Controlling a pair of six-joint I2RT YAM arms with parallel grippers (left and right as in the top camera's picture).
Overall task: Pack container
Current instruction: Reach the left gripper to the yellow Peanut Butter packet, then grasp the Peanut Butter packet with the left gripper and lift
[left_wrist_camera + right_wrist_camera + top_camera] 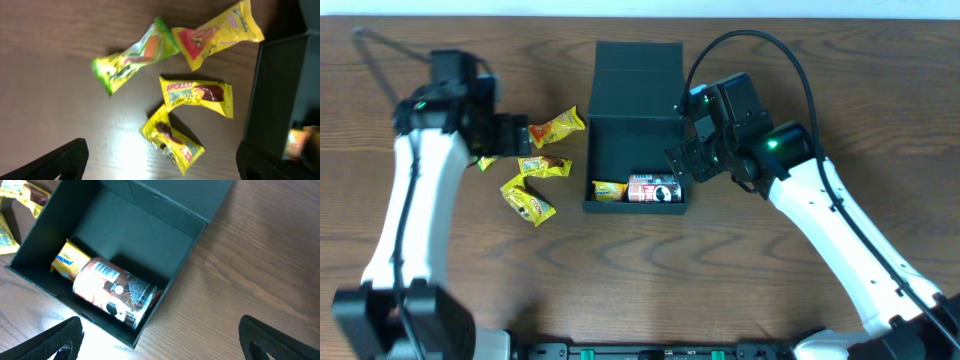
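The container (pixel 632 145) stands open on the table (pixel 880 90), midway along the far edge, its flap lid (pixel 638 60) laid back. A red can (pixel 655 189) and a yellow packet (pixel 610 190) lie against its near wall. The left gripper (pixel 520 133) hangs over loose snack packets (pixel 528 200) left of it, fingers apart. The right gripper (pixel 682 163) hovers at its right wall, fingers also wide apart.

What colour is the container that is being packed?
Dark green-black, inside and out. The container shows best in the right wrist view.
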